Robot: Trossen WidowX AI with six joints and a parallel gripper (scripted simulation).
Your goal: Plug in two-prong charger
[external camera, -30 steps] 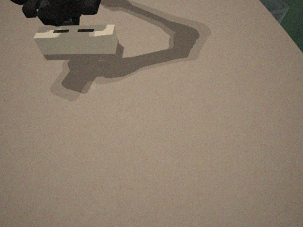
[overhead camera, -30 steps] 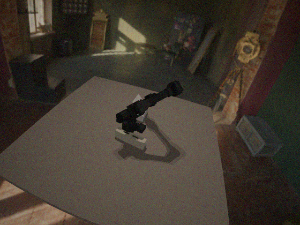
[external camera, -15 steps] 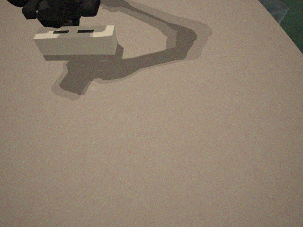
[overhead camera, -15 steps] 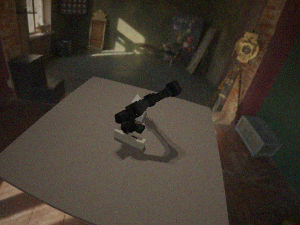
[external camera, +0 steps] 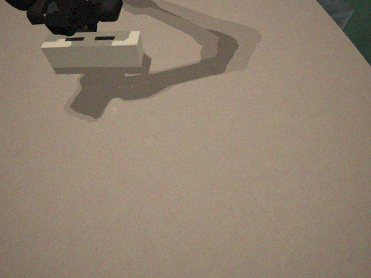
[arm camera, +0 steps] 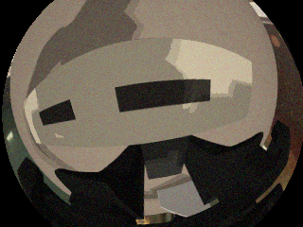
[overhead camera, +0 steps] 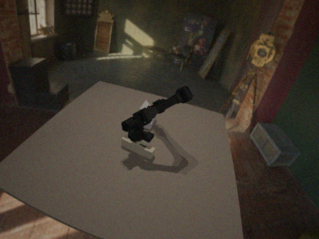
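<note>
The pale power strip [overhead camera: 136, 150] [external camera: 95, 57] [arm camera: 90, 134] lies on the table with two dark outlet slots in its top: one slot [arm camera: 163, 96] is large in the middle of the wrist view, the other slot [arm camera: 58, 113] is at its left. My gripper [arm camera: 158, 136] is shut on the dark charger [arm camera: 164, 166]. In the wrist view the charger's front end overlaps the strip's near edge, just below the middle slot. In the exterior view it shows at the strip's back edge. The prongs do not show, and contact with the strip cannot be told.
The black arm [overhead camera: 146, 114] reaches over the table [overhead camera: 77, 179] behind the strip. A white angular piece [overhead camera: 146, 104] shows behind the arm. The arm's shadow [external camera: 179, 72] falls in front of the strip and to its right in the exterior view.
</note>
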